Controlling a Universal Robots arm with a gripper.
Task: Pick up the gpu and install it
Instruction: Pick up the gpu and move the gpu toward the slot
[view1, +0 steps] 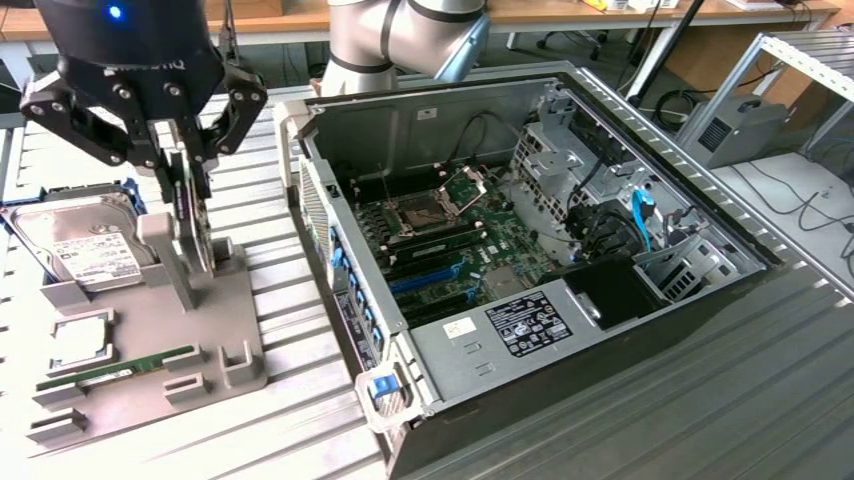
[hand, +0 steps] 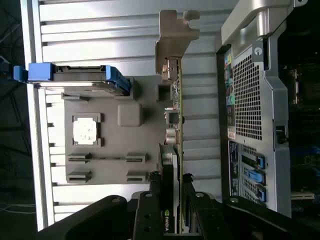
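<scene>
The gpu (view1: 202, 236) stands on edge in the grey holder (view1: 230, 335) at the exterior view's left, a thin dark card. My gripper (view1: 184, 190) hangs straight over it with its fingers down either side of the card's upper edge. In the wrist view the gpu (hand: 176, 100) is edge-on, its silver-beige bracket (hand: 173, 37) at the far end, and my gripper (hand: 170, 184) is shut on the board, one finger (hand: 152, 187) on each face. I cannot tell whether the card's lower edge has left the holder (hand: 145, 145).
The open computer case (view1: 607, 110) lies at the exterior view's right, its motherboard (view1: 441, 240) exposed; its perforated rear panel (hand: 250, 115) is beside the card. The holder also carries a hard drive (view1: 87, 245), a CPU (view1: 80, 340) and a RAM stick (view1: 114, 372).
</scene>
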